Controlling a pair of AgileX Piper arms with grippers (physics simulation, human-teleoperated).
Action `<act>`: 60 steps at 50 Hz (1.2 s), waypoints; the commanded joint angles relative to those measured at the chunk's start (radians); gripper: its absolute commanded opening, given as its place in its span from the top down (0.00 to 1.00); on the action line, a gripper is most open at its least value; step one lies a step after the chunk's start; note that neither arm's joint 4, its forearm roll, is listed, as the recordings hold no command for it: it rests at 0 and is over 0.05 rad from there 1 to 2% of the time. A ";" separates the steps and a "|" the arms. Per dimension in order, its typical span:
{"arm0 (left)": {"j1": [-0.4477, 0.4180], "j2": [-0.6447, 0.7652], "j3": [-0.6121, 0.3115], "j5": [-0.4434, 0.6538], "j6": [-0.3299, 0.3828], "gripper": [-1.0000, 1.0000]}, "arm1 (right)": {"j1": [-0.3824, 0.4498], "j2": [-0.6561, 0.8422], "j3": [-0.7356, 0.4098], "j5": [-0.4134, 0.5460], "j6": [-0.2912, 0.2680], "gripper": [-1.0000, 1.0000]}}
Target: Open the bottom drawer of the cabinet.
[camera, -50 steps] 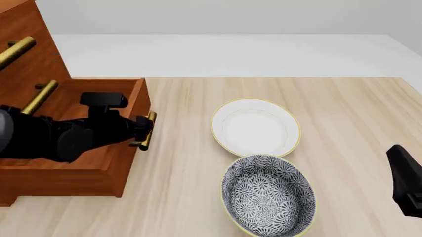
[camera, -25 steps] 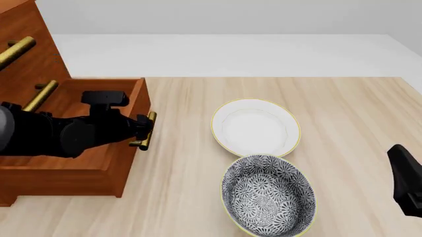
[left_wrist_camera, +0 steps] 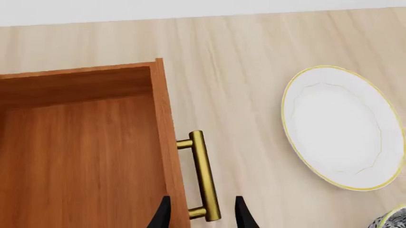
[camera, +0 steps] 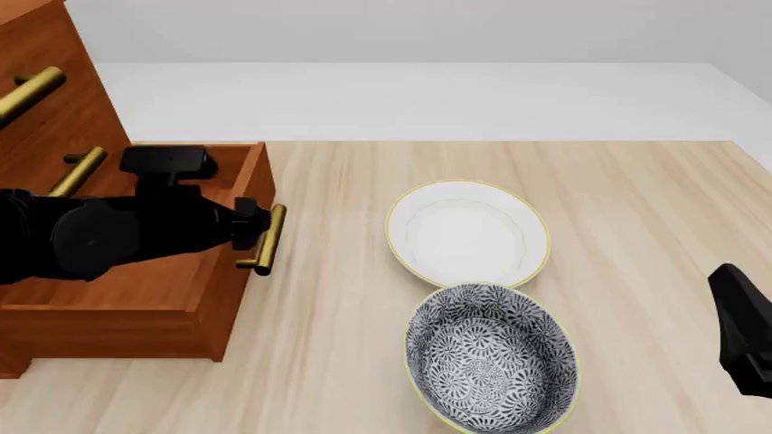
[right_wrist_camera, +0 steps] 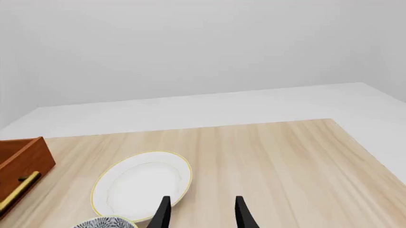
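The cabinet [camera: 54, 117] stands at the table's left. Its bottom drawer [camera: 121, 330] is pulled out towards the middle and shows its bare wooden inside [left_wrist_camera: 76, 156]. The drawer's brass handle [camera: 264, 239] is fully in view, also in the left wrist view [left_wrist_camera: 204, 175]. My left gripper [camera: 249, 220] is open just above and behind the handle. Its fingertips [left_wrist_camera: 241, 216] stand apart on either side of the handle's end, not pressing it. My right gripper [camera: 742, 334] is open and empty at the table's right edge [right_wrist_camera: 199, 213].
A white plate with a yellow rim [camera: 468, 233] lies right of the drawer, and a patterned bowl [camera: 491, 355] sits just in front of it. The two upper drawers' brass handles [camera: 31, 90] [camera: 75, 172] stick out above the open drawer.
My left gripper has let go of the handle and drawn back up and to the left, so the handle now shows fully. The drawer and right arm have not moved.
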 commanded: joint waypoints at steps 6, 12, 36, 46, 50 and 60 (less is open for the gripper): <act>-0.046 -0.201 -0.041 0.121 -0.042 0.00 | 0.004 0.000 0.000 -0.003 0.003 0.00; -0.048 -0.290 -0.039 0.174 -0.041 0.00 | 0.008 0.000 0.001 -0.008 0.004 0.00; -0.073 -0.683 0.002 0.349 0.041 0.00 | 0.023 0.000 -0.003 -0.021 0.000 0.00; -0.083 -0.842 0.027 0.404 0.041 0.00 | 0.040 0.000 -0.058 0.014 -0.008 0.00; -0.093 -0.896 0.038 0.428 0.038 0.00 | 0.060 0.000 -0.118 0.062 -0.018 0.00; -0.097 -1.041 0.039 0.535 0.042 0.00 | 0.108 0.000 -0.307 0.247 -0.074 0.00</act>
